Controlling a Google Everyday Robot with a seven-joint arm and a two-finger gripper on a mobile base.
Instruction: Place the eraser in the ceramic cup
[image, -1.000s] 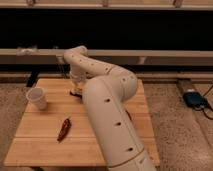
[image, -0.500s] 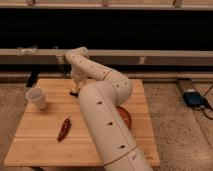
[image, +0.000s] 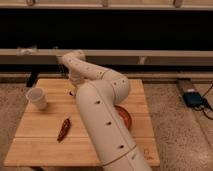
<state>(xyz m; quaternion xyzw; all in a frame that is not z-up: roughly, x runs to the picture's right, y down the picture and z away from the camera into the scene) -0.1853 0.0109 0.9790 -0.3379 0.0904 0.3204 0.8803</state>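
The white ceramic cup (image: 37, 98) stands upright near the left edge of the wooden table (image: 45, 145). My arm reaches from the front across the table to its far left part. My gripper (image: 71, 86) points down there, to the right of the cup and a little behind it. A small dark spot (image: 71, 93) at the gripper's tip may be the eraser; I cannot tell whether it is held or lies on the table. The arm hides most of that spot.
A dark-red chili pepper (image: 64, 129) lies in front of the cup. A reddish-brown dish (image: 125, 116) sits at centre right, half hidden by my arm. A blue-grey device (image: 192, 97) with cables lies on the floor at the right. A rail and a dark wall run behind the table.
My arm's lower links are still in about the same place. The gripper has stayed over the far left part of the table. The cup and the chili have not moved.
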